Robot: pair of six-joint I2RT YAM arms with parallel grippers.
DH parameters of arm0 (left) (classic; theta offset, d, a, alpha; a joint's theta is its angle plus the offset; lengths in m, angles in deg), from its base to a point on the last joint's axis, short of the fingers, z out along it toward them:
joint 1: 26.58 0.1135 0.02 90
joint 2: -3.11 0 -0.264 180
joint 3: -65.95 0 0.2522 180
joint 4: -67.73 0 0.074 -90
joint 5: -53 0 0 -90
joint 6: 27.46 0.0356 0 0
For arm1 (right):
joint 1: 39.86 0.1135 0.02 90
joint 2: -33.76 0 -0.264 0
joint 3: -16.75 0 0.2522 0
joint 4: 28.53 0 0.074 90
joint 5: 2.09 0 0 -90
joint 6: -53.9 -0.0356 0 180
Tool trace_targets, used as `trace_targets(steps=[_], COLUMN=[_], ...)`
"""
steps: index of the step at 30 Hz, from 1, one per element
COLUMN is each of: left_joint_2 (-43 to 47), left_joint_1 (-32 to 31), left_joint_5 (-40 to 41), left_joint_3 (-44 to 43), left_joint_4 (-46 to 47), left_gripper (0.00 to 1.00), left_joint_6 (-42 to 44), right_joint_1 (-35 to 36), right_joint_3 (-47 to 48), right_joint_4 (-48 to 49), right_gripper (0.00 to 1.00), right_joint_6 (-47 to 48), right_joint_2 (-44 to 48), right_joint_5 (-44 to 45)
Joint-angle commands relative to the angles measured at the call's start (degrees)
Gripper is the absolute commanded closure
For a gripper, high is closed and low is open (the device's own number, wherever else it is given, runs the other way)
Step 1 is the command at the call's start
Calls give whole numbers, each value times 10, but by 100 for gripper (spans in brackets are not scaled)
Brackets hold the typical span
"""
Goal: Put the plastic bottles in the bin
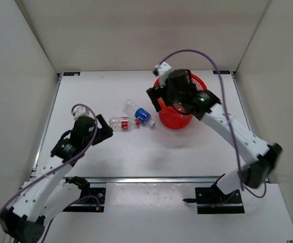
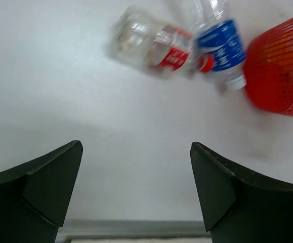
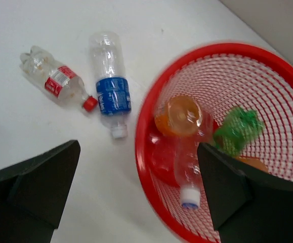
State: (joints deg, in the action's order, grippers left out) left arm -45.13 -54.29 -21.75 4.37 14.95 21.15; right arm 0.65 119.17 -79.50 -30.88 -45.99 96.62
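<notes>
1. While the bin (image 3: 267,86) holds an orange bottle (image 3: 182,116), a green bottle (image 3: 239,129) and a clear bottle (image 3: 186,174), plus a sliver of orange half hidden behind a finger, two bottles lie outside it on the table (image 1: 85,96).
2. Red-label bottle (image 2: 154,48): on its side, ahead of the left gripper (image 2: 135,145), near but apart. Its base points toward the left arm's side and its red cap toward the bin.
3. Blue-label bottle (image 2: 219,43): on its side just beyond, cap end near the bin's wall. Its label sits just beside the red cap; whether they touch, I cannot tell.
4. Left gripper: fingers spread wide, nothing between them, nothing held.
5. Right gripper (image 3: 137,146): likewise spread wide and empty, hovering over the bin's rim on the side facing the loose bottles.
6. Key relation: the red-label bottle's long axis runs roughly across the left wrist view, about in line with the way the fingers close. Judgement: closing as they stand would meet it end to end, so the wrist likely needs a turn for the fingers to straddle the body.
7. Nearer arm: the left for the red-label bottle. The blue-label bottle lies between both arms, closer to the right gripper in the top view.
</notes>
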Motion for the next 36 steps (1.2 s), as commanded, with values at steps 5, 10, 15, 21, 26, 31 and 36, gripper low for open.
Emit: trace_targets(steps=[5,10,15,21,26,31,36], left_joint_2=[175,192,182,174,171,163,156], left_joint_1=[26,11,19,26,25,29,33], left_joint_5=[-88,-92,-82,-80,-78,-72,-73], left_joint_3=[133,129,103,91,91,86,78], left_joint_4=[-102,-119,-151,-168,-175,-183,-182], left_gripper=[2,1,2,1,2,1,1], left_joint_6=[-136,-143,-112,-103,-102,-102,-97], right_joint_1=[55,57,54,32,12,15,17], right_joint_3=[233,444,540,545,530,524,537], right_joint_4=[13,-15,-41,-42,-59,-59,-45], right_gripper=[2,2,2,2,3,12,46], right_joint_6=[43,35,23,2,-19,-20,-23], right_joint_2=[-279,-457,-573,-640,-663,-679,-664], right_joint_5=[-61,-49,-33,-9,-40,-69,-83])
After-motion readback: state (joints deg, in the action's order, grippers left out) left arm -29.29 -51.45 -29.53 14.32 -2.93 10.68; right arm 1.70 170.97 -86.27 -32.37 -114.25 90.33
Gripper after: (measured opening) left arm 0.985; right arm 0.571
